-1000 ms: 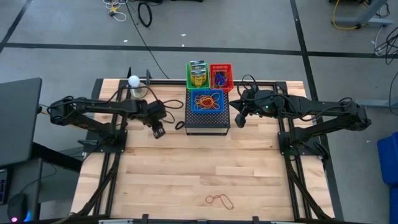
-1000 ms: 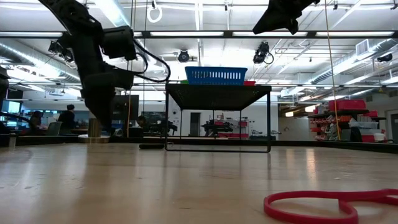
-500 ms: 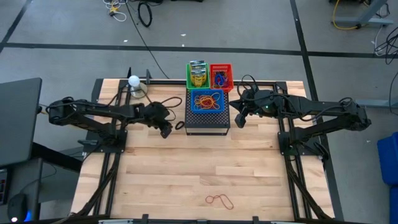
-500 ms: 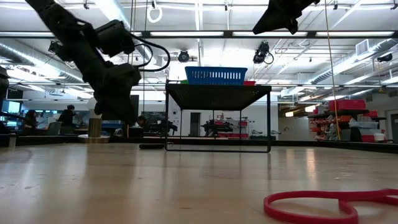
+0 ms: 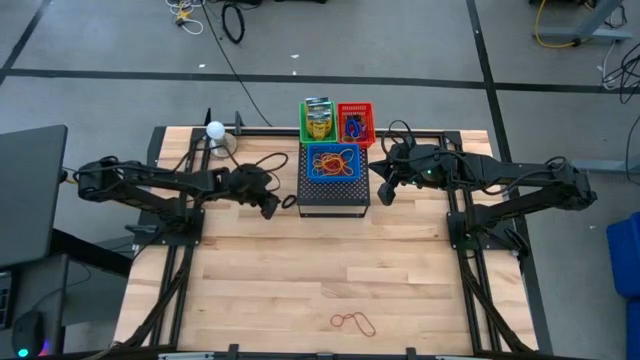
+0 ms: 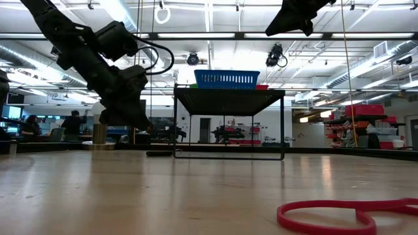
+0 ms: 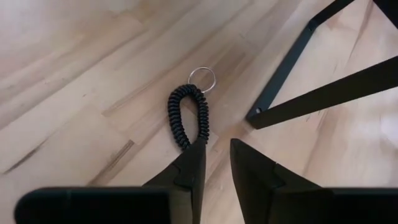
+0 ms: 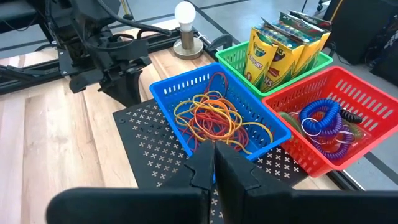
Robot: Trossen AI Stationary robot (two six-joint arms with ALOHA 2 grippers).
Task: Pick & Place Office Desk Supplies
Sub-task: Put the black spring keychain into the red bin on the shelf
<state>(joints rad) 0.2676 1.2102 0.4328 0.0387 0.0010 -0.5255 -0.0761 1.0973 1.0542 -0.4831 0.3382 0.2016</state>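
**Desk:** Black coiled ring [image 7: 188,116] with its small metal key ring [image 7: 202,79]: where does it lie?

**Operator:** Flat on the wooden tabletop [image 5: 330,270], just beside a foot of the black mesh stand [image 5: 333,194]. I have my left pincer [image 7: 214,163] low over it, fingers a narrow gap apart; one fingertip [image 7: 194,158] overlaps the coil's near end. I cannot tell whether they grasp it.

**Desk:** And the right side?

**Operator:** My right pincer [image 8: 215,163] hangs above the mesh stand, just beside the blue basket [image 8: 166,98], fingers clenched together on nothing.

**Desk:** What sits in the baskets?

**Operator:** The blue basket holds a tangle of red, orange and yellow rubber bands [image 8: 214,119]. Behind it, the red basket [image 8: 367,102] carries blue and purple coiled rings [image 8: 326,127], and the green basket [image 8: 235,57] stands packed with upright crayon boxes [image 8: 268,48].

**Desk:** Anything loose?

**Operator:** A red rubber band [image 5: 352,321] lies alone near the tabletop's front edge, well apart from both arms; the low view shows it close up. A lamp bulb [image 5: 215,129] stands at the back left corner.
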